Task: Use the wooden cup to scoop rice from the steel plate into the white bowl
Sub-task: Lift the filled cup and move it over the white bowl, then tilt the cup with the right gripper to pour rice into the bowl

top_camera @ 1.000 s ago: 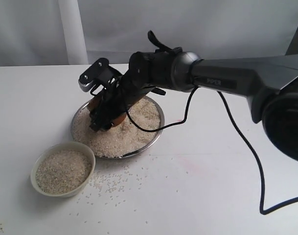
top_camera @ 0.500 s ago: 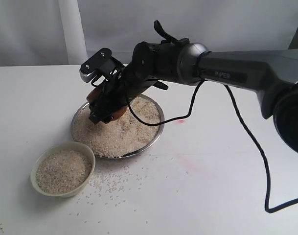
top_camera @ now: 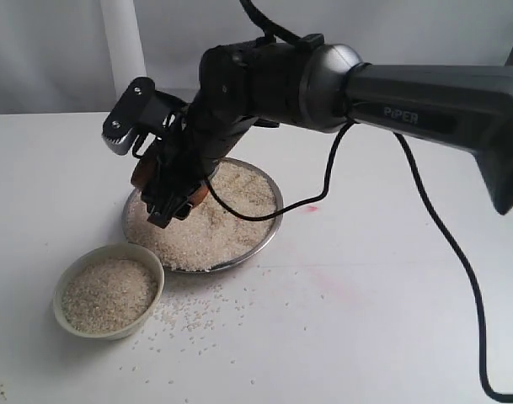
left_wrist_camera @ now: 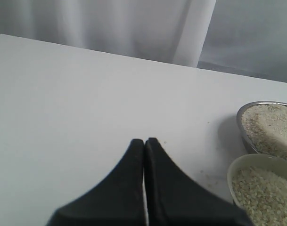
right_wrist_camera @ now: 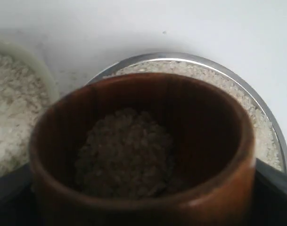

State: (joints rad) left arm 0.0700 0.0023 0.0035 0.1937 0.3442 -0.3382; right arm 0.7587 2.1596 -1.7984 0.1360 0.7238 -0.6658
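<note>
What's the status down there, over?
Right claw grips wooden cup, rice inside, over steel plate. Left claw shut, empty. Nothing blocking the white bowl.

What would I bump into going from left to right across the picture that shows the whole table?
white bowl → steel plate → PiPER lettering on the arm. The cup overlaps the plate, so it is left out.
</note>
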